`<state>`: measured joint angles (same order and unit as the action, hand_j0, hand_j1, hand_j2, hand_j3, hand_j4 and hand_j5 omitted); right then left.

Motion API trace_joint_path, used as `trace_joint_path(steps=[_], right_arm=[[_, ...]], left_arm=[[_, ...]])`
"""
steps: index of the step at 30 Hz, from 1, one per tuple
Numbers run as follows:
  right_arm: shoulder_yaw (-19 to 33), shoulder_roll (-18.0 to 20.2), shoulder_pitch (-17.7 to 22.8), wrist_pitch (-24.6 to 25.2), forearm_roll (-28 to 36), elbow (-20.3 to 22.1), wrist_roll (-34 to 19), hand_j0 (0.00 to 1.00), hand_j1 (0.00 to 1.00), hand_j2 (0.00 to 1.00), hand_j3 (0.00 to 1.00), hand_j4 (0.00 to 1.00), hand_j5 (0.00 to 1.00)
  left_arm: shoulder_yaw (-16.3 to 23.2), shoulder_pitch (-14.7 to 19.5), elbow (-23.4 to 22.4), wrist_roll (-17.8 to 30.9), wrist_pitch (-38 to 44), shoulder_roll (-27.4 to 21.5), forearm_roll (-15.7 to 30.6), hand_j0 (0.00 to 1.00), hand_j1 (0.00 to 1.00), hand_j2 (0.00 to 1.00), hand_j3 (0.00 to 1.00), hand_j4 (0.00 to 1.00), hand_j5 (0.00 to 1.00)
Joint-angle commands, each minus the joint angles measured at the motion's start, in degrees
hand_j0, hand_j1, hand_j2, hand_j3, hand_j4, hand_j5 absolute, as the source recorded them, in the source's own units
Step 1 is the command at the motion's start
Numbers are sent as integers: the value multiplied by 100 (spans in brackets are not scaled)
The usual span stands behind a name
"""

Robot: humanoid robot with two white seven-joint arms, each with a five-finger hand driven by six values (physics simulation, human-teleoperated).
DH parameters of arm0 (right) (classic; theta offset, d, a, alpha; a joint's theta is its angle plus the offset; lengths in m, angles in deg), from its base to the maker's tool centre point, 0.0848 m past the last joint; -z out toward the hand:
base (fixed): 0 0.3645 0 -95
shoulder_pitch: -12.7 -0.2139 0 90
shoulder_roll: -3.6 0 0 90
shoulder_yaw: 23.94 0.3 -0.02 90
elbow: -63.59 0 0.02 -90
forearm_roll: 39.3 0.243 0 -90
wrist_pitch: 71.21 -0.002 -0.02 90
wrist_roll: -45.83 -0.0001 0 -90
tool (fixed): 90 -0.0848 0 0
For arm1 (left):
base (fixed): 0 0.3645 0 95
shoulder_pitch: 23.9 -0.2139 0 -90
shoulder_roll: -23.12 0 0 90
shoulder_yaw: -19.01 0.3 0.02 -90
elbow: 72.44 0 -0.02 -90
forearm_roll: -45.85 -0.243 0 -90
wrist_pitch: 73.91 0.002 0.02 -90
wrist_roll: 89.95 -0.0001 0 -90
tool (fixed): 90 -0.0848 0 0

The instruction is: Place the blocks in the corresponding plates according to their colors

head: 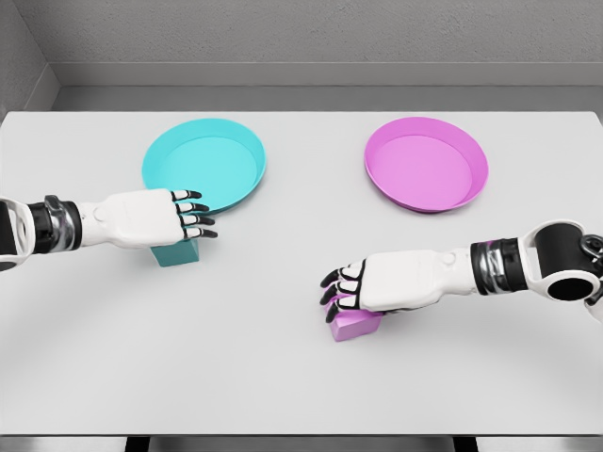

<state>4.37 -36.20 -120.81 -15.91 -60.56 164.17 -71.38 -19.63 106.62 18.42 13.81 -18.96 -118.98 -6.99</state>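
resting on the surface (283, 377) | teal block (176, 252) is being covered by left robot hand (165, 218), fingers spread | pink block (354, 325) is being clasped by right robot hand (363, 287)

One head view looks down and forward over the near white table (301, 377) toward the wall

This looks like a bare test cell, not a lived-in room: a plain white table (301, 377) stands against grey, textured walls (311, 33). Everything has the flat, clean look of a simulator's render, with no clutter or furnishings.
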Motion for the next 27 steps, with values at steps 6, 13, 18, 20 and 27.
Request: trace_joint_path(steps=[6, 13, 18, 20, 27], right_arm=[[86, 16, -9, -30, -115, -4, -56, 40, 40, 40, 40, 40, 40], [315, 16, -61, -30, -115, -13, -56, 39, 39, 39, 39, 39, 39], [526, 16, -70, -30, -97, -13, -48, 39, 39, 39, 39, 39, 39], [534, 16, -70, -30, -97, -13, -48, 39, 39, 39, 39, 39, 39], [1044, 43, -70, 868, -106, -338, -48, 39, 39, 39, 39, 39, 39]], left_arm=[[-4, -9, 20, 4, 5, -2, -129, 72, 72, 72, 72, 72, 72], [67, -9, 46, -5, 5, -2, -165, 60, 60, 60, 60, 60, 60], [49, 17, 90, -5, 5, -10, -121, 59, 59, 59, 59, 59, 59], [49, 70, 134, -14, 5, -19, -103, 59, 59, 59, 59, 59, 59], [58, 185, 398, -49, 5, -125, 240, 59, 59, 59, 59, 59, 59]])
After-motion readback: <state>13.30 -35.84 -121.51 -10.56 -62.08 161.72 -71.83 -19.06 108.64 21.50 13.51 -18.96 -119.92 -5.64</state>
